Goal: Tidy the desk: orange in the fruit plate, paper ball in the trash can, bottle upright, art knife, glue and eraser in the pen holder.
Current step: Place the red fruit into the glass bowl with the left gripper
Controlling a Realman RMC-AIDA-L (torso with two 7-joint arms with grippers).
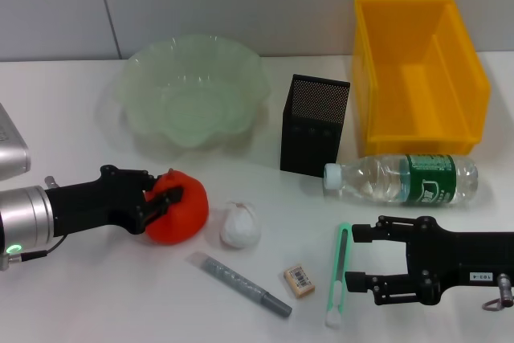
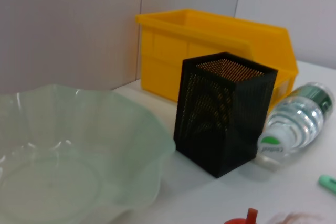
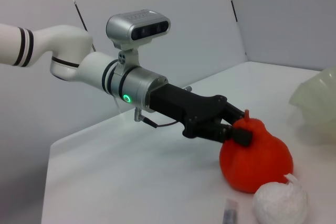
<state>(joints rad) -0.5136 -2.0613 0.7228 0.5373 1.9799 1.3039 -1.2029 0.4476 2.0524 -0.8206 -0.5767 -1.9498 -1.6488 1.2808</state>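
The orange [image 1: 183, 213] sits on the table in front of the pale green fruit plate [image 1: 193, 90], and my left gripper [image 1: 171, 197] is shut on its near-left side; the right wrist view shows the same grip [image 3: 239, 129] on the orange [image 3: 257, 161]. The white paper ball [image 1: 240, 226] lies just right of the orange. The bottle [image 1: 401, 180] lies on its side in front of the yellow trash can [image 1: 418, 78]. My right gripper [image 1: 359, 257] is open just right of the green art knife [image 1: 340, 275]. Glue [image 1: 241, 283] and eraser [image 1: 299, 280] lie near the front edge. The black mesh pen holder [image 1: 313, 124] stands mid-table.
The left wrist view shows the fruit plate [image 2: 63, 156], pen holder [image 2: 223, 111], trash can [image 2: 210, 51] and bottle [image 2: 296, 121] in a row. A silver device [image 1: 10, 150] sits at the far left edge. A grey wall backs the table.
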